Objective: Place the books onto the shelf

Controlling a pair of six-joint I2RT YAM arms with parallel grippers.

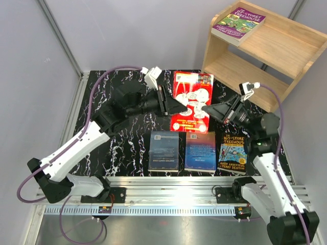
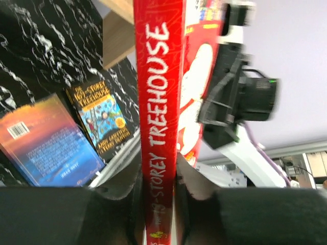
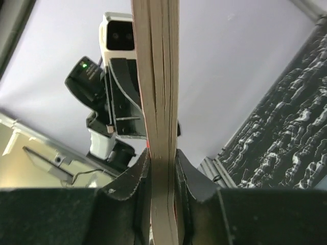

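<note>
A red book (image 1: 191, 94) with cartoon drawings is held up over the middle of the table between both grippers. My left gripper (image 1: 171, 106) is shut on its spine side; the red spine (image 2: 158, 117) runs upright between the jaws (image 2: 158, 191). My right gripper (image 1: 208, 110) is shut on the opposite edge, its jaws (image 3: 163, 171) pressed on the pale page edges (image 3: 159, 102). A purple-green book (image 1: 238, 22) lies on the top tier of the wooden shelf (image 1: 276, 56) at the back right. Three books lie flat in a row at the front: dark blue-grey (image 1: 164, 150), orange fading to blue (image 1: 200, 151), blue-yellow Treehouse (image 1: 232, 153).
The shelf's lower tier (image 1: 245, 76) holds nothing. The table top (image 1: 117, 148) is black marble-patterned, with grey walls on the left and at the back. A metal rail (image 1: 168, 185) carrying the arm bases runs along the near edge.
</note>
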